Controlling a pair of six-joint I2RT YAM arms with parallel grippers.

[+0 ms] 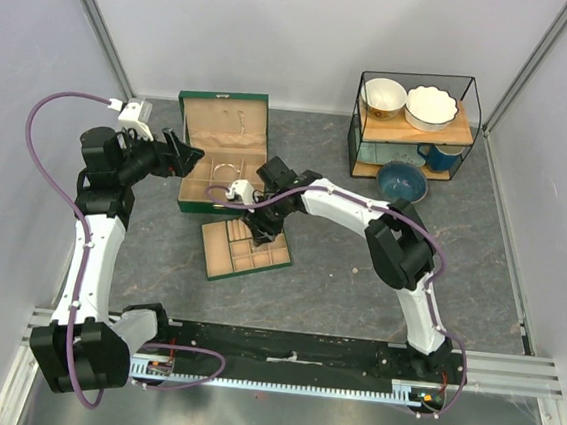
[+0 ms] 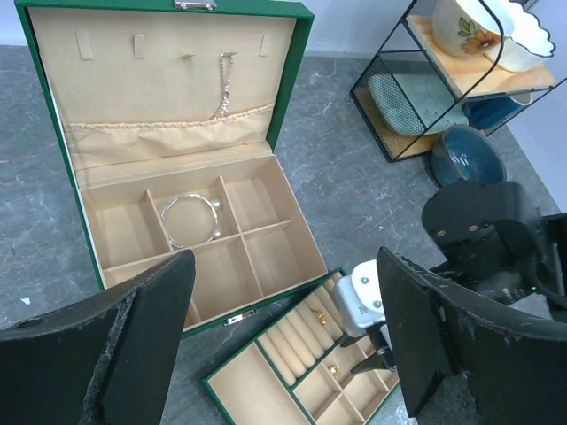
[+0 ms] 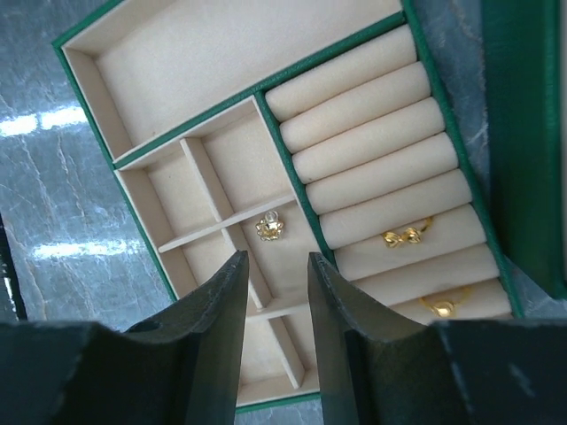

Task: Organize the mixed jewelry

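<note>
Seemingly near-complete: bangle (image 2: pixel 190 219) in far box (image 2: pixel 275 257), rings (image 3: pixel 403 236) and stud (image 3: pixel 269 227) in near tray (image 3: pixel 221 53); right gripper (image 3: pixel 276 261) narrowly, left gripper (image 2: pixel 285 266) widely parted, both empty.

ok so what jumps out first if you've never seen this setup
The open green box at the back, a silvery bangle lying in a middle compartment. In front, the tray holds two gold rings between its rolls and a stud in a small compartment, with the open right gripper just above.

Bangle (image 2: pixel 189 219) lies in box (image 2: pixel 266 257); 2 gold rings (image 3: pixel 403 236), 1 stud (image 3: pixel 269 227) in tray (image 3: pixel 204 62).
</note>
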